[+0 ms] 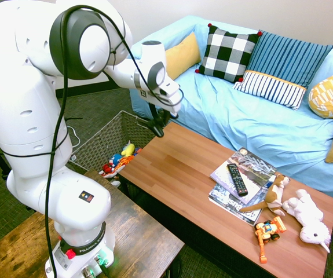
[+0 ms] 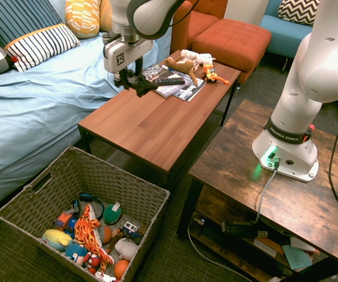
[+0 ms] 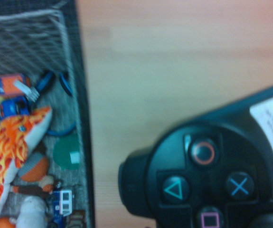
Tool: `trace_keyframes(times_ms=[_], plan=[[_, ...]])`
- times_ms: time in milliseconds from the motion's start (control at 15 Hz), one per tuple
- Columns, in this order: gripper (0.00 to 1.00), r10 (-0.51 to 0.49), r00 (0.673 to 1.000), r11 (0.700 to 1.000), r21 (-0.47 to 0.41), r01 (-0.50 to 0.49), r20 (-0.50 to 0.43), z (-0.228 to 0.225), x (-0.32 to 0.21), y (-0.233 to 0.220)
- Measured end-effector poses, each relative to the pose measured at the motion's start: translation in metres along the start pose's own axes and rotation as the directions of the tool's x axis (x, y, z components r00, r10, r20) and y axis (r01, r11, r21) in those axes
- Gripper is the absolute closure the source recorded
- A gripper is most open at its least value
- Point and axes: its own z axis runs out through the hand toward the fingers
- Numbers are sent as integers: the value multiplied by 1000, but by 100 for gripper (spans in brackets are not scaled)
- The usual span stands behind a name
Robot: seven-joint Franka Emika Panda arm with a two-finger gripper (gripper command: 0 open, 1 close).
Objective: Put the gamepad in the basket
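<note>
Basket: big grey-brown woven one (image 2: 119,187), closest to me, on the floor just beyond one end of the table (image 2: 148,126)
In the basket: pile of toys, incl. a flame-patterned soft toy (image 2: 86,232), a green round thing (image 2: 112,212) and an orange ball (image 2: 121,269)
Gamepad: black one (image 3: 198,175), up in the air over the basket end of the table, so not in the basket
End effector: (image 2: 133,77) pointing down, fingers closed on the gamepad, so yeah, it's got hold of it
Table: brown wood top, long and low, running alongside the sofa
Magazines: a few (image 1: 244,179), overlapping, toward the table's far end
Remote: long black one (image 1: 237,179), lying on top of the magazines
Toys on the table: brown plush (image 1: 275,194), white unicorn plush (image 1: 308,217) and orange toy vehicle (image 1: 267,231), all near the magazines
Sofa: light blue cover (image 1: 224,110), row of patterned cushions (image 1: 230,52) on it
Way back: orange-red ottoman (image 2: 230,44), past the table
</note>
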Motion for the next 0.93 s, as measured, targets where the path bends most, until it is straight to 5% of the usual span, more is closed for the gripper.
trace_keyframes(times_ms=[467, 867, 933], plan=[[100, -237, 971, 971, -17, 238, 39, 87, -140, -137], [100, -303, 942, 947, -68, 315, 148, 187, -199, -177], [0, -304, 938, 944, -81, 321, 166, 202, -200, -176]])
